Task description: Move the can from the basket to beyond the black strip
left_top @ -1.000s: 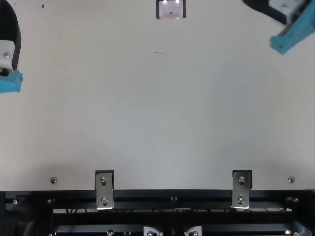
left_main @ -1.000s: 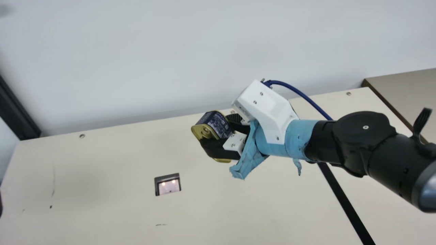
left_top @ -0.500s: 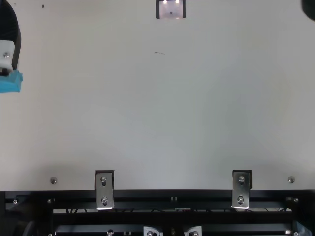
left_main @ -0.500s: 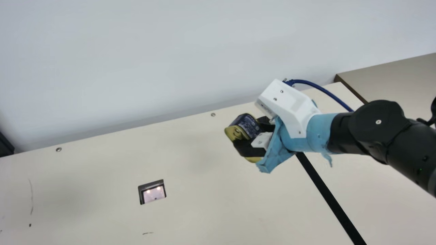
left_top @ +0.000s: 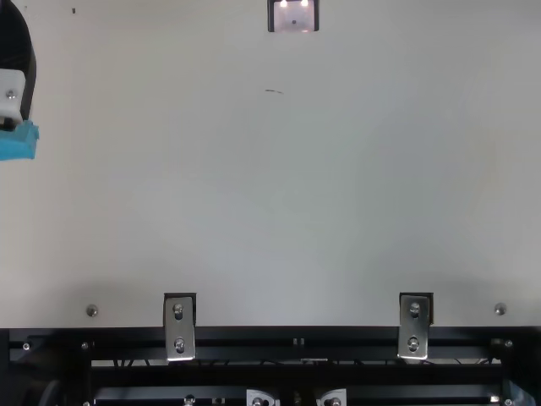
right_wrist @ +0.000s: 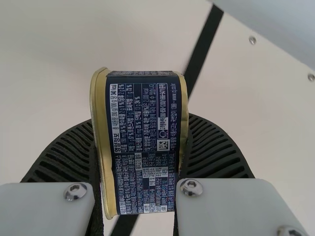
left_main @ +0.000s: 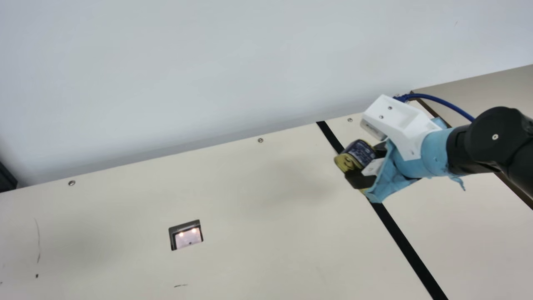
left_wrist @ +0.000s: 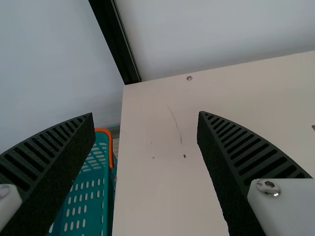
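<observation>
My right gripper (left_main: 361, 168) is shut on the can (left_main: 360, 152) in the main view, holding it tilted above the table over part of the black strip (left_main: 402, 239). In the right wrist view, the dark blue, gold-rimmed can (right_wrist: 142, 147) is squeezed between both ribbed fingers of the right gripper (right_wrist: 140, 125), with the strip (right_wrist: 203, 49) behind it. Part of my left gripper (left_top: 12, 93) is at the top view's left edge. The left wrist view has the left gripper (left_wrist: 145, 118) open and, beyond one finger, the teal basket (left_wrist: 86, 201) with its orange rim.
A dark-framed square opening (left_main: 186, 236) is set in the cream table (left_main: 258, 200). A pale wall (left_main: 208, 71) rises behind the far edge, and a brownish surface (left_main: 491, 89) adjoins the table's right side. Metal brackets (left_top: 178, 326) line the near rail.
My right arm has carried the can rightward to the strip and left the top view. The neck camera turned during the first half second. My left arm stayed still in the top view.
</observation>
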Action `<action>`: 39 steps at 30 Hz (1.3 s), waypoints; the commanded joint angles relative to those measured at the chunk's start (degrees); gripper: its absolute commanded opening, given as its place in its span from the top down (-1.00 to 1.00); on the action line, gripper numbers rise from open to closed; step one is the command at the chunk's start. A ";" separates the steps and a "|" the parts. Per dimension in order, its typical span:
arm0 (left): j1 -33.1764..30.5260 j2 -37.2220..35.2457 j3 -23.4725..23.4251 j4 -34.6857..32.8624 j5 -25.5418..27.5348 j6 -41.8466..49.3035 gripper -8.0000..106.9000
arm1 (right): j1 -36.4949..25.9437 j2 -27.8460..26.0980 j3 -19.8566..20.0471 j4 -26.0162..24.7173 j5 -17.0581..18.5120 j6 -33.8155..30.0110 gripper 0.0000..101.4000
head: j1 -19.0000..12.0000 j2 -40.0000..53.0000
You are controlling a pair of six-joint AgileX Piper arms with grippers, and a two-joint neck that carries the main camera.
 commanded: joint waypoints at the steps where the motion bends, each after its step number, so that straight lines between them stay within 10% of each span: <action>1: 0.00 0.00 0.00 0.00 0.00 0.00 -0.71 | -1.19 0.47 -0.84 -3.61 0.29 0.41 1.00 | -0.12 -0.38; 18: 0.00 0.00 0.00 0.00 0.00 0.00 -0.71 | -6.99 4.78 -5.01 -18.05 4.00 3.65 1.00 | 0.83 -0.06; 39: 0.00 0.00 0.00 0.00 0.00 0.00 -0.71 | -11.24 9.50 -0.49 -22.22 -0.08 7.26 1.00 | 1.35 1.30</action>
